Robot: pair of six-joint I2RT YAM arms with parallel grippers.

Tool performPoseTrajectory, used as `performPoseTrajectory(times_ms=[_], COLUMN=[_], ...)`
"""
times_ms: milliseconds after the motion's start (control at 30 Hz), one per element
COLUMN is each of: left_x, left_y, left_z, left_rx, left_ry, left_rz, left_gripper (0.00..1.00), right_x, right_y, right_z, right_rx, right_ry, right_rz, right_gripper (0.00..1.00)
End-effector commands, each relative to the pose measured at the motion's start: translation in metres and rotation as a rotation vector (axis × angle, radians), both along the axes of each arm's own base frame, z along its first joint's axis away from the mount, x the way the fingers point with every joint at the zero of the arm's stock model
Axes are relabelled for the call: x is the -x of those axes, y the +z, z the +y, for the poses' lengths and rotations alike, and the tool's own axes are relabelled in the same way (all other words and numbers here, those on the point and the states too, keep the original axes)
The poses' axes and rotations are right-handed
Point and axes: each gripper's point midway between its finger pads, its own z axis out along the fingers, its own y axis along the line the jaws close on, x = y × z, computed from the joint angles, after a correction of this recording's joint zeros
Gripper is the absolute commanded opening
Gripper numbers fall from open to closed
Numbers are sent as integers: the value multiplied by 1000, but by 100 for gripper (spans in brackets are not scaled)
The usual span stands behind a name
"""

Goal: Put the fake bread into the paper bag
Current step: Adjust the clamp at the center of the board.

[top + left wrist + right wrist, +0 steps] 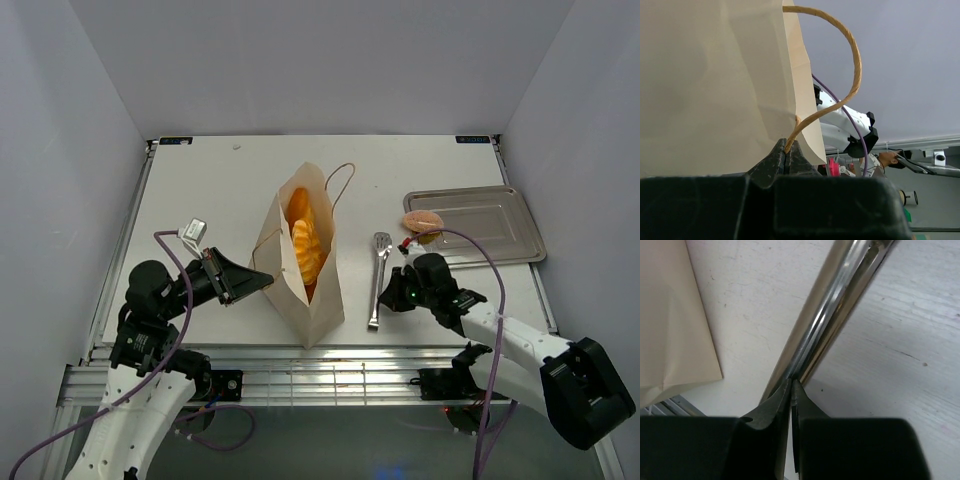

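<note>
The tan paper bag (300,290) stands upright mid-table, mouth open. Golden-orange bread pieces (306,243) lie inside it. A pinkish round bun (422,219) sits at the left edge of the silver tray (495,225). My left gripper (262,281) is at the bag's left side; in the left wrist view it (786,150) is shut on the bag's cord handle (855,60), with the bag wall (715,85) close ahead. My right gripper (390,298) is right of the bag; in the right wrist view it (791,383) is shut, tips against the metal tongs (840,300).
The tongs (378,278) lie on the table between the bag and the tray. A bag corner (675,340) shows left of them in the right wrist view. The bag's other cord handle (345,185) loops out at the back. A small white camera (193,231) sits on the left arm's wrist.
</note>
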Motion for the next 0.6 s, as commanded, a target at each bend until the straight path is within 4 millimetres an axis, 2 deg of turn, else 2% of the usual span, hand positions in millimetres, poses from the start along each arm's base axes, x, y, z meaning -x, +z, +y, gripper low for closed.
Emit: performPoseTrajectory(times_ms=[0,100,200,433,567], left_x=[5,5,6,9,11], left_y=[2,2,2,-3,-6], left_z=[-3,-3,-4,-2,-2], left_rx=[11,14,15,18,22], left_ry=[-37,-43,-48,-43,-44], left_rz=[-23,-23,-26,-16,-8], left_gripper=[0,0,0,0,0], right_x=[-20,-24,-24,-28,-29], right_y=[12,18,21,31,41], right_z=[7,15,25,37,42], right_rx=[87,122,150,87,34], right_ry=[-68,-91,-81,-98,-97], right_rz=[-77,-100,-100,-114,-147], right_gripper=[8,9,20,29,40])
